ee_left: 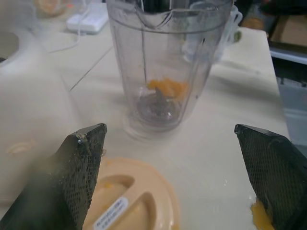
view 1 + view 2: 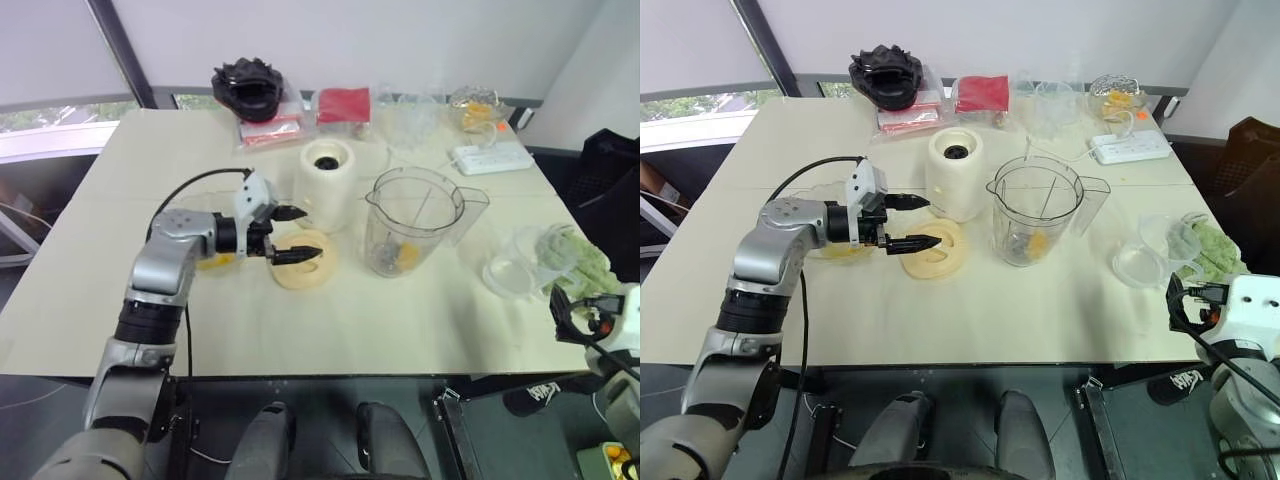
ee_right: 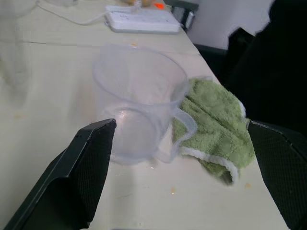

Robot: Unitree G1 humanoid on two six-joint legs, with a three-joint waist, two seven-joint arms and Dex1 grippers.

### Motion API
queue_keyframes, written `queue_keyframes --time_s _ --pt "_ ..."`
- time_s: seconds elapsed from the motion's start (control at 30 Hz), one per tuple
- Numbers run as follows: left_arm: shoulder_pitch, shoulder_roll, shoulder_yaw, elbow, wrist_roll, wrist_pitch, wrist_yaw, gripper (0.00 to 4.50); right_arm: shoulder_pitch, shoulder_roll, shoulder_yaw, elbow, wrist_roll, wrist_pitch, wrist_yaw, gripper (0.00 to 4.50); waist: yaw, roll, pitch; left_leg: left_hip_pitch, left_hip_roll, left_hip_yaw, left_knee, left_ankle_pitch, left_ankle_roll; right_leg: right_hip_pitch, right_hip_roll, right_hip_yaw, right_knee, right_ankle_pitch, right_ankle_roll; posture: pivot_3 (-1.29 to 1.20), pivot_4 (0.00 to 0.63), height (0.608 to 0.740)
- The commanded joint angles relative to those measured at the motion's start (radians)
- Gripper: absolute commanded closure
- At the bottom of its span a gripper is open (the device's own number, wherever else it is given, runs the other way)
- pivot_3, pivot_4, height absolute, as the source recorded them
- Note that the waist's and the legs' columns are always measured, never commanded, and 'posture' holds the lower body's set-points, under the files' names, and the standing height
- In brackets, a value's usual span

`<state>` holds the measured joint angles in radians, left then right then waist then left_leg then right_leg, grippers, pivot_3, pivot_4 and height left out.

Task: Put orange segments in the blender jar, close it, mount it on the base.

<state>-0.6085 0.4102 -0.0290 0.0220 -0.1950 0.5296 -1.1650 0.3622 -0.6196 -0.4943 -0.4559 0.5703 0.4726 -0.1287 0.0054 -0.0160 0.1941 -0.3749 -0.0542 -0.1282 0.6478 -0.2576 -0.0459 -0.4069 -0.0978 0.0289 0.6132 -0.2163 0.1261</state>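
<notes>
I have the left gripper (image 2: 908, 222) hanging over the lid (image 2: 933, 250) mid-desk, jaws wide and empty, placed, I judge, to take the lid for closing. The jar (image 2: 412, 222) stands uncovered just right of the base (image 2: 327, 183), around the middle of the desk: clear plastic, with orange segments (image 1: 167, 87) at its blades. My right gripper (image 2: 570, 312) sits off the right edge, also wide and empty.

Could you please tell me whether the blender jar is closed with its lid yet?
Not yet: the blender jar stands open-topped, while the pale-yellow lid lies on the table beside it.
</notes>
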Motion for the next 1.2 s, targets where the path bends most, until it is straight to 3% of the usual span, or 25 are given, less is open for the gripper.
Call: queue_keyframes --time_s 0.03,1.2 --pt "0.034 0.007 -0.025 -0.09 -0.033 0.006 0.04 0.05 -0.061 0.02 -0.023 0.1 -0.041 0.013 0.023 0.0 -0.001 0.001 0.0 0.0 0.0 0.0 -0.001 0.0 0.0 0.0 0.0 0.0 0.0 0.0 0.0 0.0 0.15 0.74" --pt "0.068 0.053 -0.106 -0.147 -0.089 -0.027 0.153 0.05 -0.407 0.143 -0.045 0.452 -0.21 -0.012 0.069 0.0 -0.019 0.004 -0.001 0.0 0.0 0.0 -0.002 0.0 0.0 -0.001 0.0 0.0 0.001 0.0 0.0 0.0 0.15 0.74"
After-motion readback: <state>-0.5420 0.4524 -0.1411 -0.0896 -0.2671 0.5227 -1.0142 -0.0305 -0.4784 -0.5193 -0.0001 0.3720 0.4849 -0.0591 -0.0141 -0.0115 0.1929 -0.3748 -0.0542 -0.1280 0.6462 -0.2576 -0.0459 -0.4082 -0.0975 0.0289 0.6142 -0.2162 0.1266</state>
